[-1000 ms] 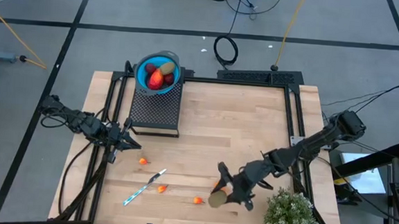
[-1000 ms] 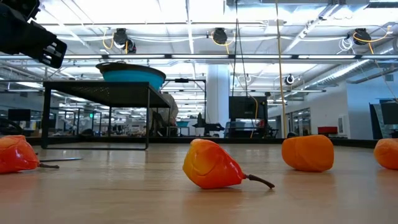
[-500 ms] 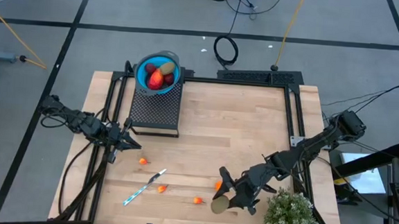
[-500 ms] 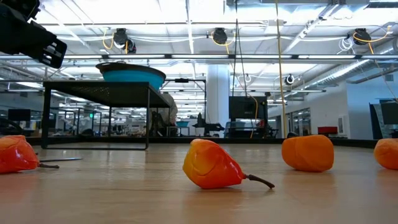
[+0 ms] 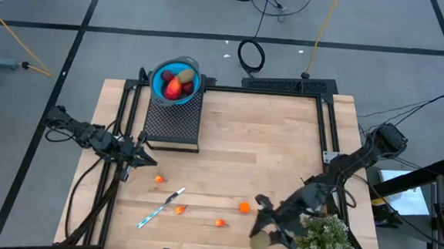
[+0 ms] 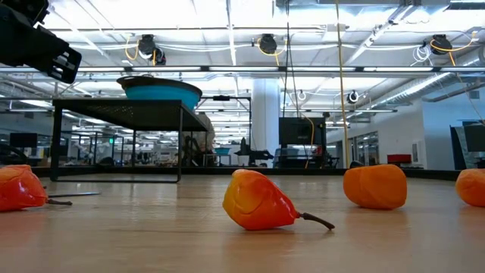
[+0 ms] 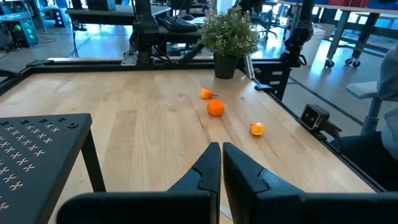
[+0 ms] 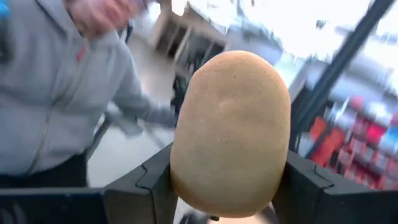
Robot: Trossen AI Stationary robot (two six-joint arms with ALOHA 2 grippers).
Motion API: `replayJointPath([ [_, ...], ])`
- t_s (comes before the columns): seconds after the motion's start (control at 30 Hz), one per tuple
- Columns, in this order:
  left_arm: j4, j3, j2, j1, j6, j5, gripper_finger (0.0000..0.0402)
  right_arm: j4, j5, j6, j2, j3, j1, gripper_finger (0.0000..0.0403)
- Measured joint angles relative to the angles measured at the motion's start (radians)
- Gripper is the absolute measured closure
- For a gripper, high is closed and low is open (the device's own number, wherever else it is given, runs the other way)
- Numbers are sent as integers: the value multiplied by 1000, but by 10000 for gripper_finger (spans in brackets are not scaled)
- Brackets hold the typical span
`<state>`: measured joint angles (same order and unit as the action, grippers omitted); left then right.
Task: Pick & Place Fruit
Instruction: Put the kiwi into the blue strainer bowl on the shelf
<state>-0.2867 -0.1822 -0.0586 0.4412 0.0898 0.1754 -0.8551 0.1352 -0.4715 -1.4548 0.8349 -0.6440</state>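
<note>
An olive-brown oval fruit (image 8: 230,134) fills the right wrist view, with my right gripper (image 5: 261,235) shut on it above the table's near edge, just left of the green plant (image 5: 323,239). Small orange fruit pieces (image 5: 243,208) (image 5: 220,222) (image 5: 180,209) (image 5: 159,179) lie on the wood. A blue bowl (image 5: 195,70) holding red and olive fruit sits on a black perforated stand (image 5: 172,121) at the far left. My left gripper (image 7: 221,165) waits shut near the table's left edge, beside the stand. My right gripper pinches the oval fruit between its two fingers (image 8: 155,183), one on each side of the fruit's lower half (image 8: 186,186). The fingers reach in from the table's right, about level. The fruit (image 5: 259,243) is lifted clear of the table.
A thin silver-blue stick (image 5: 160,209) lies among the orange pieces at the near left. Black frame rails (image 5: 326,123) run along the table's sides. A person in a grey hooded top (image 8: 56,93) stands beyond the table in the right wrist view.
My right gripper has carried the oval fruit toward the table's near edge and a little to the right, closer to the plant, tipping its fingers upward. An orange piece it had covered now shows on the wood. The left arm has kept still.
</note>
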Motion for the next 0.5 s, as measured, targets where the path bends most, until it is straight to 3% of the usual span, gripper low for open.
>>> replayJointPath([
  [0.33, 0, 0, 0, 0, 4, 0, 382, -696, -2, -69, 0, -285, -71, 210],
  [0.5, 4, 0, 0, 0, 6, 1, 382, -713, -4, -94, 50, -332, -89, 210],
])
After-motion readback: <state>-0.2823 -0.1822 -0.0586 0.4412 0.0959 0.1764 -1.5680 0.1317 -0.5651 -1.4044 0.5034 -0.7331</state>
